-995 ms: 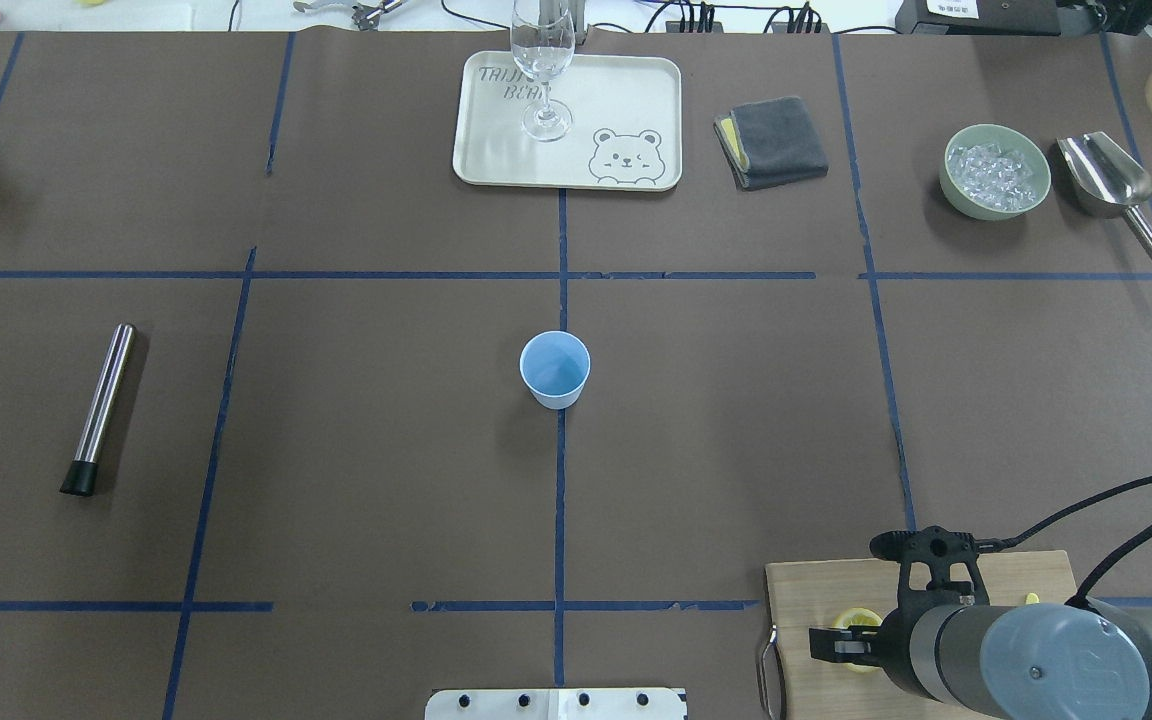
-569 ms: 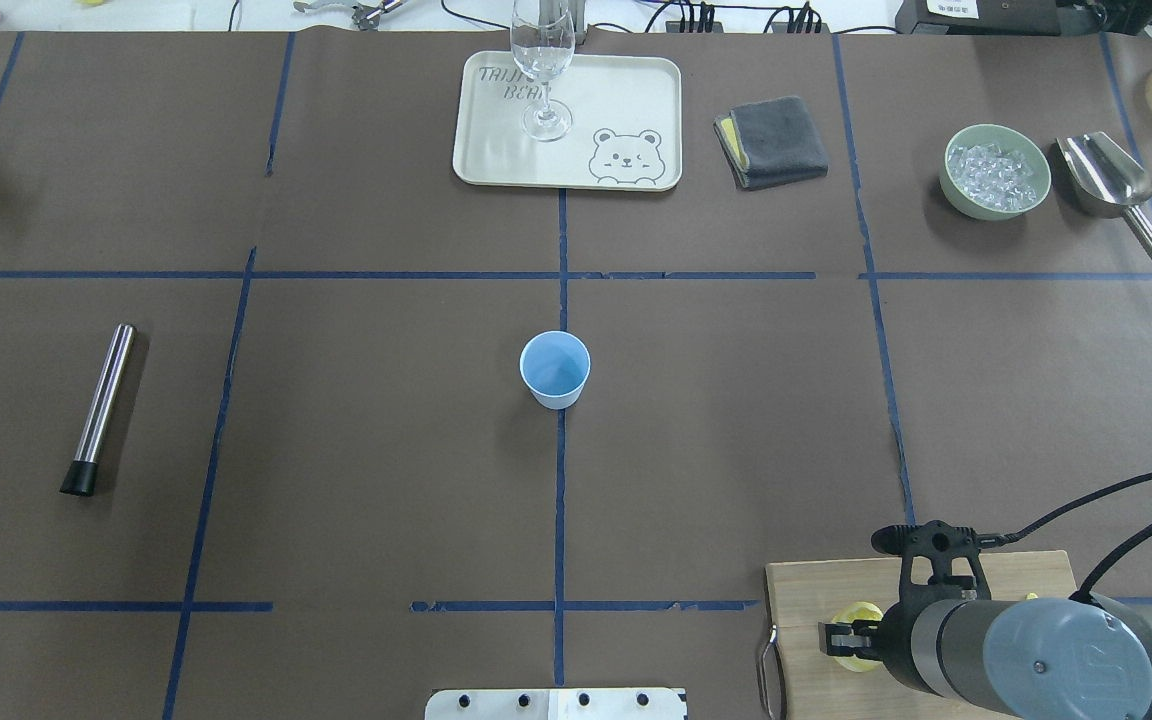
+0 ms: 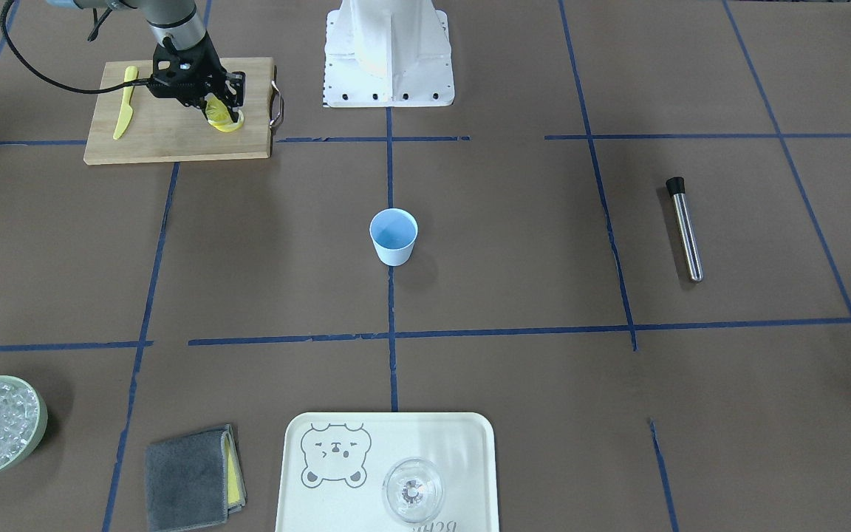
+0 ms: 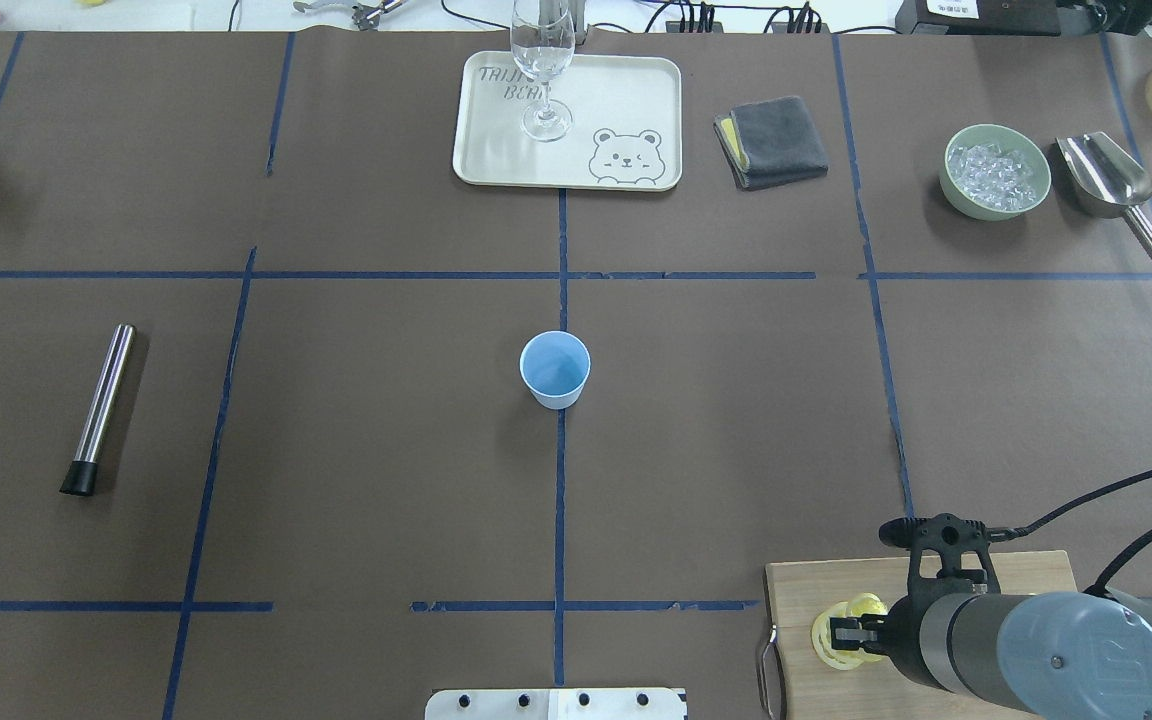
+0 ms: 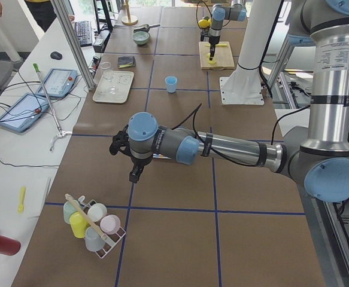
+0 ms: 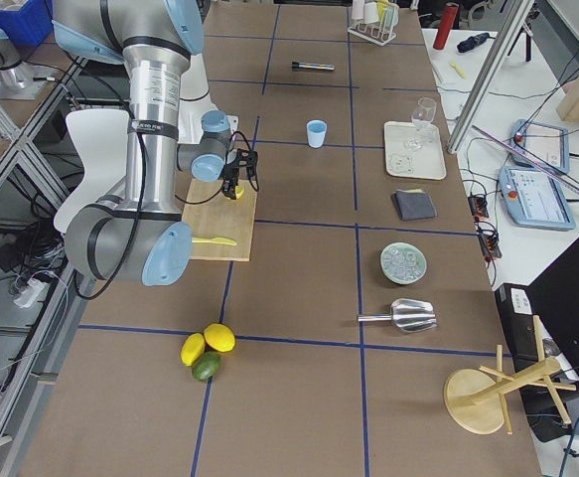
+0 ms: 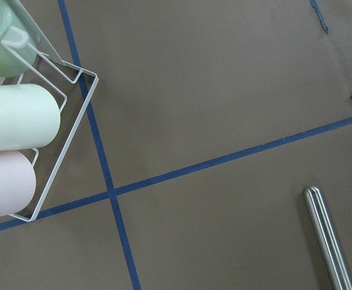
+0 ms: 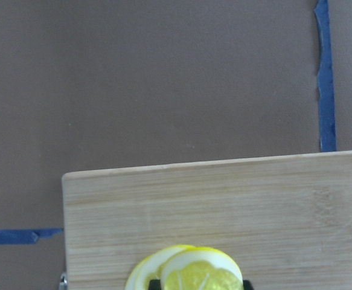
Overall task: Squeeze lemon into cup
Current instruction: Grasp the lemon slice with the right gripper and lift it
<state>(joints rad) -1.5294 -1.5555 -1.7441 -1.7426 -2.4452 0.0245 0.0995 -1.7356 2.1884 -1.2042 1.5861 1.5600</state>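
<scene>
The pale blue cup (image 4: 555, 368) stands upright and empty at the table's middle, also in the front view (image 3: 394, 236). My right gripper (image 4: 848, 634) is over the wooden cutting board (image 4: 1016, 575) at the near right, far from the cup. It is shut on a lemon slice (image 4: 829, 634) that is tilted on edge between the fingers. In the right wrist view the slice (image 8: 201, 275) shows at the bottom edge with another slice behind it. In the front view the gripper (image 3: 219, 103) holds the slice just above the board. My left gripper (image 5: 135, 173) shows only in the left side view, so I cannot tell its state.
A yellow plastic knife (image 3: 124, 111) lies on the board. A steel rod (image 4: 101, 405) lies at the left. A tray (image 4: 626, 100) with a wine glass (image 4: 543, 70), a grey cloth (image 4: 771, 140), an ice bowl (image 4: 995, 170) and a scoop (image 4: 1106, 180) are at the back. A cup rack (image 7: 19, 121) is under my left wrist.
My right gripper has barely moved over the board. The lemon slice, flat before, is now tipped up on edge between the fingers. The cup has not moved.
</scene>
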